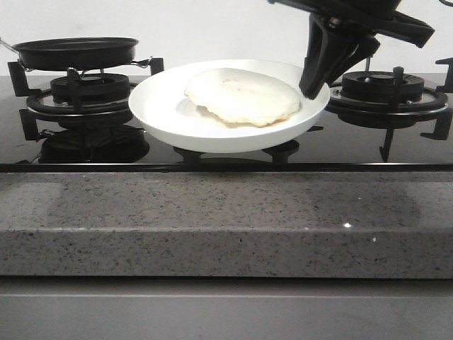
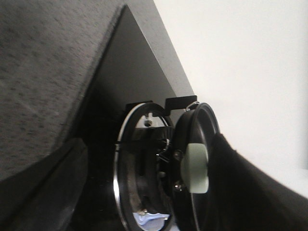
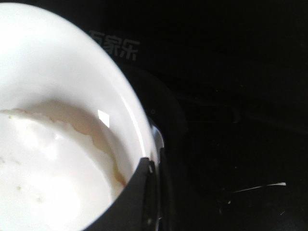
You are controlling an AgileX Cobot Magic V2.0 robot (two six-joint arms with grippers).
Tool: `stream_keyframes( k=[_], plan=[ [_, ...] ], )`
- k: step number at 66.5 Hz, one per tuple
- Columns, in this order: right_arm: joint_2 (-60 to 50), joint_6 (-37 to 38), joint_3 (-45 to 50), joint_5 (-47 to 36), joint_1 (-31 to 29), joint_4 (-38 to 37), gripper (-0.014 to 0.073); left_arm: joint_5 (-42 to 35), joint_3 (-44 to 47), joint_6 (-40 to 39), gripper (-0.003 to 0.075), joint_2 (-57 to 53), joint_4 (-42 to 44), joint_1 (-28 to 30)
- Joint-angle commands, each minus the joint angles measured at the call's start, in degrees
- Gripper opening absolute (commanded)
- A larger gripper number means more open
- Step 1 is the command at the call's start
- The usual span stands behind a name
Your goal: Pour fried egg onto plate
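Egg [image 1: 242,95] lies on the plate [image 1: 163,106], pale side up, with no yolk showing, toward the side of the dish where the right gripper [image 1: 313,83] meets the rim. The plate sits between the two burners, over the middle of the dark stove top [image 1: 212,157], and it leans a little, the gripped edge higher than the far edge. That tilt suggests the right arm carries at least part of its weight rather than the dish resting flat. In the right wrist view a dark finger [image 3: 137,195] lies across the plate's rim with the egg's ragged edge just beside it, so the right gripper appears closed on the rim; the second finger shows just outside the rim.

Left of the plate, the black pan [image 1: 74,51] stands level on the left burner [image 1: 88,92], and nothing shows above its rim from the front. In the left wrist view the pan's pale handle shows end-on between the open fingers, so the left gripper [image 2: 199,171] is at the pan, but its jaws are not clamped.

With the egg in the dish and the pan upright on its burner, the pour looks done; what seems left is setting the plate flat and letting go.
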Motion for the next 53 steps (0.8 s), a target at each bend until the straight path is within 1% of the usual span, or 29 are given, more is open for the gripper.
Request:
stream_keyframes(
  k=[1, 9, 14, 21, 27, 33, 41, 53],
  plan=[
    [-2.36, -0.03, -1.44, -2.32, -0.09, 0.66, -0.0067, 2.61, -1.8, -0.19, 0.0515, -5.05, -1.42, 1.59],
    [-2.36, -0.03, -1.44, -2.32, -0.09, 0.66, -0.0067, 1.74, -1.9, -0.19, 0.0515, -8.77, 0.95, 1.97],
    [-2.36, -0.03, -1.44, -2.32, -0.09, 0.66, -0.0067, 0.24, -1.9, -0.19, 0.0515, -12.11, 2.83, 1.0],
    [-2.36, -0.03, -1.44, -2.32, -0.09, 0.66, -0.0067, -1.67, -2.83, -0.19, 0.0515, -16.72, 9.82, -1.66],
    [-2.36, -0.03, -1.44, -2.32, -0.09, 0.66, -0.0067, -4.37, -3.65, -0.65, 0.0513, -21.2, 17.8, -5.54],
    [-2.36, -0.03, -1.44, -2.32, -0.09, 0.66, -0.0067, -8.44, -3.65, -4.68, 0.0513, -25.71, 28.36, -10.33],
    [-2.36, -0.03, -1.44, -2.32, -0.09, 0.66, -0.0067, -11.06, -3.65, -11.15, 0.0512, -30.69, 40.72, -17.31],
    [-2.36, -0.03, -1.44, -2.32, -0.09, 0.66, -0.0067, -11.06, -2.37, -24.7, 0.0512, -36.74, 63.05, -28.58]
  ],
)
